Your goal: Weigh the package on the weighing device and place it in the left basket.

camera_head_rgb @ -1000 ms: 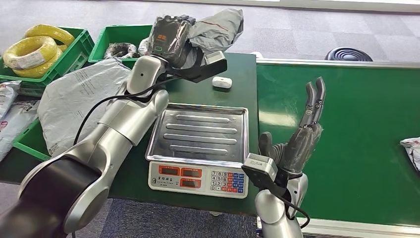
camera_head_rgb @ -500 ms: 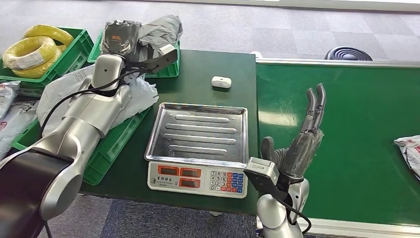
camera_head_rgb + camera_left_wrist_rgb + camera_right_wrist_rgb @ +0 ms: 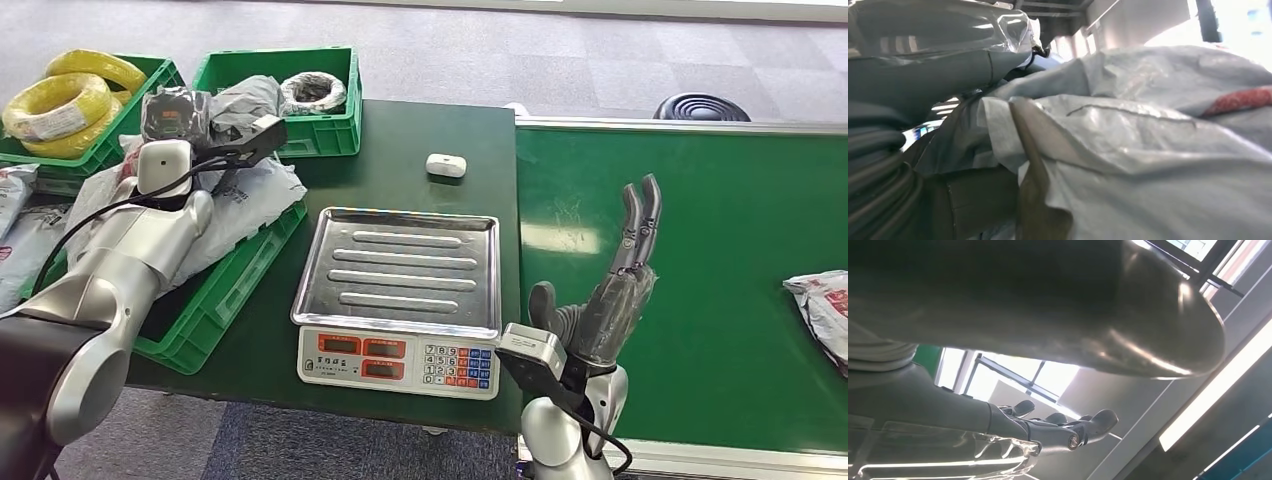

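Observation:
My left hand (image 3: 172,113) grips a crumpled grey package (image 3: 243,100) and holds it over the left green basket (image 3: 228,291), just above the large grey bags (image 3: 245,195) lying in it. Up close in the left wrist view, the grey package (image 3: 1148,150) lies against my left hand (image 3: 943,75). The weighing device (image 3: 398,362) stands at the table's front, its steel tray (image 3: 400,265) bare. To its right my right hand (image 3: 612,295) is raised, fingers spread and pointing up, holding nothing. Its fingers (image 3: 1063,427) are spread in the right wrist view.
A small white case (image 3: 446,165) lies behind the scale. Two green crates stand at the back left, one with yellow cable coils (image 3: 60,95), one with a wire coil (image 3: 312,90). Another grey parcel (image 3: 822,305) lies on the green conveyor (image 3: 700,220) at the right edge.
My left arm has swung left and down with the package, from above the back of the table to over the left basket. My right hand has barely moved.

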